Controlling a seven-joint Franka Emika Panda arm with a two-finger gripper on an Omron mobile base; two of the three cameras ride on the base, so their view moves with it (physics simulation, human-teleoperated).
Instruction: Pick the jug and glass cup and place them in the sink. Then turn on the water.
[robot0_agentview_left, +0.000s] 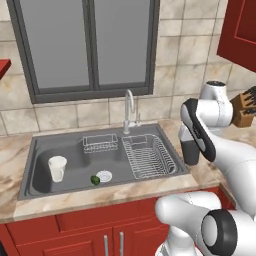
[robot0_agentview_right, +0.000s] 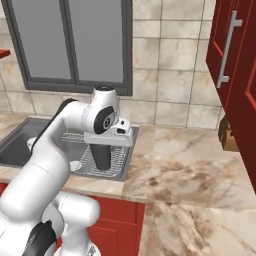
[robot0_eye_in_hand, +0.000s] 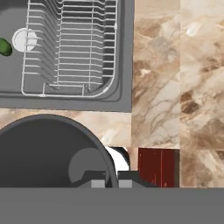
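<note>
Second step in hand, by my reading: the pale translucent tapered jug (robot0_agentview_left: 57, 168) is already standing upright in the left side of the large grey steel single-basin sink (robot0_agentview_left: 30, 165), and the small dark grey tapered glass cup (robot0_agentview_left: 190, 152) is hanging from the tool (robot0_eye_in_hand: 111, 180), which is clenched on the cup's rim, one finger inside the wall and one outside. The cup is being held clear above the marbled beige surface (robot0_agentview_right: 185, 165), just off the sink's right front corner and not yet over the steel; in the right base view it hangs upright (robot0_agentview_right: 102, 156) in front of the basin's edge. The next move calls for carrying the cup toward the sink, over the rim, and lowering it into the basin before letting go; the curved chrome tap (robot0_agentview_left: 129, 107) at the back of the sink is waiting for afterwards, water not running. Contents: the basin is holding the jug, a small green object (robot0_agentview_left: 94, 180) beside the round drain (robot0_agentview_left: 104, 175), and a small wire basket (robot0_agentview_left: 100, 143) toward the tap; its right side is holding a white wire dish rack (robot0_agentview_left: 148, 156), nothing in it. The cup looks empty from above (robot0_eye_in_hand: 48, 153).
</note>
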